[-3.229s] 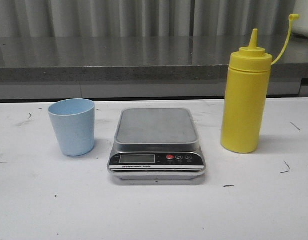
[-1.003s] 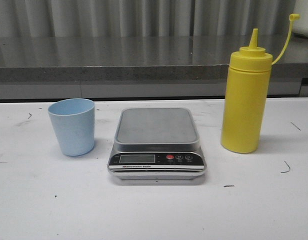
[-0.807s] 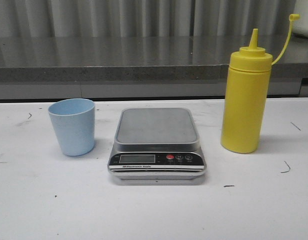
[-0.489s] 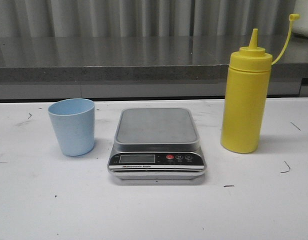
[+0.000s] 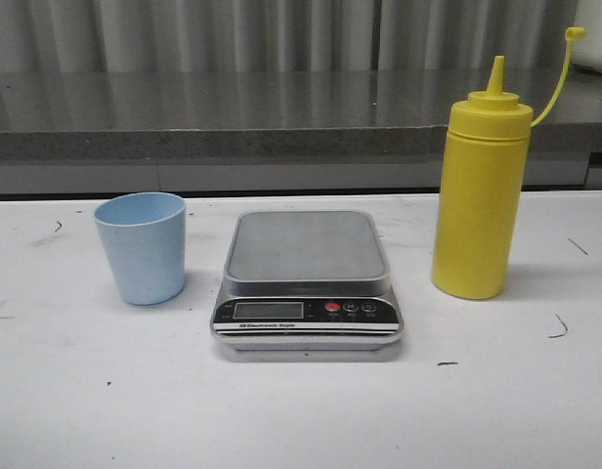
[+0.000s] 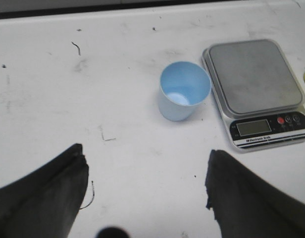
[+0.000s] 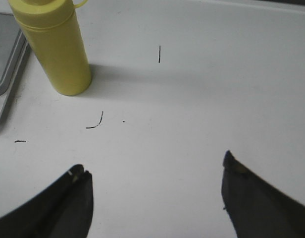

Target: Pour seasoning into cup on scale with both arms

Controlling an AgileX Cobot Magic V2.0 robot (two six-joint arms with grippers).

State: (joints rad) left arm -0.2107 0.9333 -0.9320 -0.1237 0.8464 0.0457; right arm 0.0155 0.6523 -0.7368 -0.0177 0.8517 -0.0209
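The light blue cup (image 5: 141,246) stands upright and empty on the white table, left of the scale (image 5: 307,278). The scale's grey platform is bare. The tall yellow seasoning bottle (image 5: 480,195) stands upright to the right of the scale, its cap hanging open on its strap. No arm shows in the front view. In the left wrist view my left gripper (image 6: 145,166) is open and empty, well short of the cup (image 6: 183,96) and scale (image 6: 256,89). In the right wrist view my right gripper (image 7: 155,171) is open and empty, apart from the bottle (image 7: 56,47).
A grey stone ledge (image 5: 233,122) with corrugated metal behind it runs along the table's far edge. The white table (image 5: 301,410) carries small black scuff marks. A sliver of the scale (image 7: 5,64) shows beside the bottle in the right wrist view.
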